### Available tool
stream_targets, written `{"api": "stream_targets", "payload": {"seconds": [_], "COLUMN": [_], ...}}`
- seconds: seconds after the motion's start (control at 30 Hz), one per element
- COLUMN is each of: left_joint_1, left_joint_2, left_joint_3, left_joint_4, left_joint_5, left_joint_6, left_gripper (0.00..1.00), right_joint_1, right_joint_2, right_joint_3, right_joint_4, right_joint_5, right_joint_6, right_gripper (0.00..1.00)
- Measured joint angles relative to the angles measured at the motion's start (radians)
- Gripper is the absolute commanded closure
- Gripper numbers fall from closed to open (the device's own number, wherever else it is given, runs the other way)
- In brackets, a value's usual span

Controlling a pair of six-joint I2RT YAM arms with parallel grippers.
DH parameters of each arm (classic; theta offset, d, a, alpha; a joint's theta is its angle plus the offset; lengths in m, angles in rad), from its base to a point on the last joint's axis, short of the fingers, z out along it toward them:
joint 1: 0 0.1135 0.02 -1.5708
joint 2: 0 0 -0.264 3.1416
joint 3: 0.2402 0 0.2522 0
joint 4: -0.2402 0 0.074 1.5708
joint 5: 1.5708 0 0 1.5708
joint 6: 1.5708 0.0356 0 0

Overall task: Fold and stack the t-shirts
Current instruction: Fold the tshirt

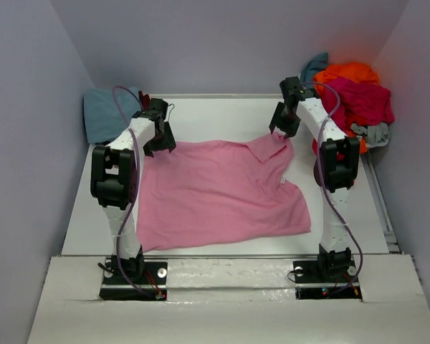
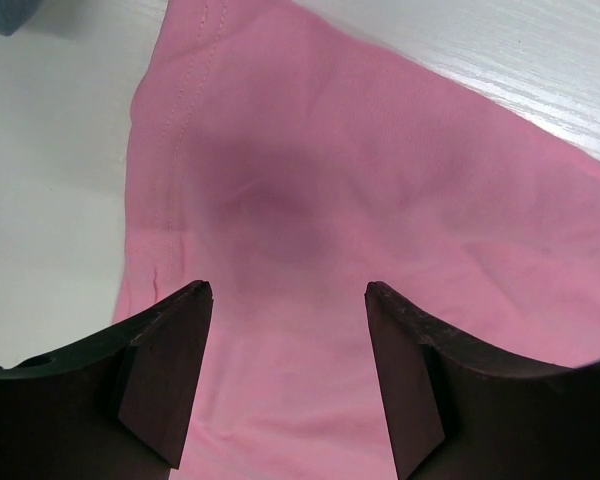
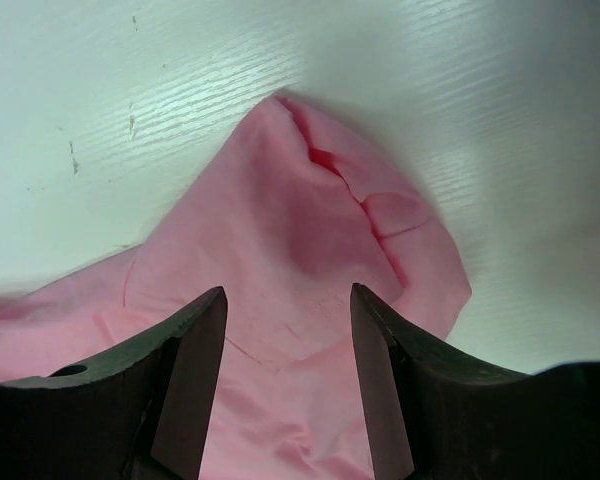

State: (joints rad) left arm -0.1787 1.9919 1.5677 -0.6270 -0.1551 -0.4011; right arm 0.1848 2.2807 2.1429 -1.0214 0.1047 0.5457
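Note:
A light pink t-shirt (image 1: 218, 193) lies spread on the white table, its far right corner bunched into a peak (image 3: 325, 200). My left gripper (image 1: 160, 137) hovers open over the shirt's far left corner (image 2: 280, 180), nothing between its fingers. Open as well, my right gripper (image 1: 283, 120) hangs above the bunched far right corner, holding nothing. A dusty teal-blue t-shirt (image 1: 106, 113) sits folded at the far left. A heap of orange (image 1: 347, 72), crimson-magenta (image 1: 365, 100), teal (image 1: 314, 66) and grey (image 1: 376, 132) t-shirts lies at the far right.
Walls close in the table (image 1: 215, 111) on the left, back and right. A metal rail (image 1: 380, 201) runs along the right edge. Both arm bases are bolted to the near ledge (image 1: 229, 276).

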Motion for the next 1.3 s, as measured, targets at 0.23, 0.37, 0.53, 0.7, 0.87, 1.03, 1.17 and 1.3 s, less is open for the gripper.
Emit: {"api": "stream_targets", "payload": {"seconds": [0.23, 0.37, 0.53, 0.7, 0.87, 1.03, 1.17, 1.3], "left_joint_1": [0.000, 0.000, 0.000, 0.000, 0.000, 0.000, 0.000, 0.000], "left_joint_2": [0.001, 0.002, 0.003, 0.003, 0.004, 0.009, 0.009, 0.009], "left_joint_3": [-0.002, -0.002, -0.002, -0.002, -0.002, -0.004, -0.009, -0.024], "left_joint_4": [0.001, 0.001, 0.000, 0.000, 0.000, -0.001, 0.002, 0.000], "left_joint_5": [0.000, 0.000, 0.000, -0.001, -0.003, -0.003, -0.003, -0.003], "left_joint_6": [0.000, 0.000, 0.003, 0.007, 0.008, 0.008, 0.008, 0.008], "left_gripper": [0.26, 0.26, 0.26, 0.25, 0.25, 0.25, 0.25, 0.25], "right_joint_1": [0.005, 0.002, -0.007, -0.011, -0.014, -0.019, -0.031, -0.043], "right_joint_2": [0.000, -0.001, -0.001, -0.001, -0.001, -0.001, -0.001, -0.001], "right_joint_3": [-0.024, -0.084, -0.109, -0.117, -0.112, -0.108, -0.108, -0.110], "right_joint_4": [-0.002, -0.002, -0.005, -0.005, -0.009, -0.010, -0.010, -0.009], "right_joint_5": [0.002, 0.009, 0.017, 0.020, 0.031, 0.034, 0.038, 0.039], "right_joint_6": [0.000, 0.000, 0.001, 0.001, 0.000, 0.000, 0.000, -0.002], "right_gripper": [0.41, 0.41, 0.41, 0.41, 0.41, 0.41, 0.41, 0.41]}}
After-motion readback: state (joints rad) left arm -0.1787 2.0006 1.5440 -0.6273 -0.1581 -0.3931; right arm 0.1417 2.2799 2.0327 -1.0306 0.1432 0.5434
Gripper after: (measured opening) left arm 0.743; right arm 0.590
